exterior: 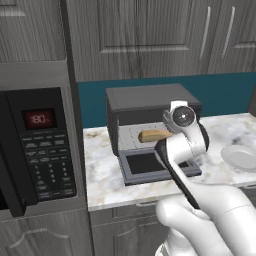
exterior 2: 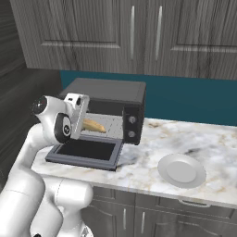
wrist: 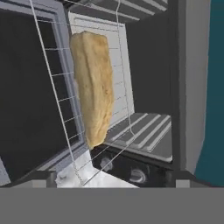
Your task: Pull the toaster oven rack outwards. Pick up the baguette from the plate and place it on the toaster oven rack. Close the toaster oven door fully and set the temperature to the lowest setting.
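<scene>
The baguette [exterior 2: 94, 125] lies on the pulled-out wire rack [wrist: 65, 109] at the mouth of the toaster oven [exterior: 150, 97], in the middle of both base views. The plate [exterior 2: 181, 170] sits bare on the tabletop [exterior 2: 152, 152], toward the lower right of the right base view. The oven door [exterior 2: 85, 152] hangs flat open in front of the cavity.

The tool [wrist: 112, 177] stands wide open with nothing between its tips, just short of the bread, which fills the upper middle of the hand view. The bread seems to be delivered, so the step in hand is most likely backing away and then shutting the door.

To do it well, draw the hand straight back and up, clear of the rack wires, so the baguette is not dragged off. Whether the rack must slide in before the door can swing is hard to tell; check that before pushing. Come under the door's front edge and lift it in an arc until fully shut. Then go to the two knobs [exterior 2: 132, 127] on the right panel.
</scene>
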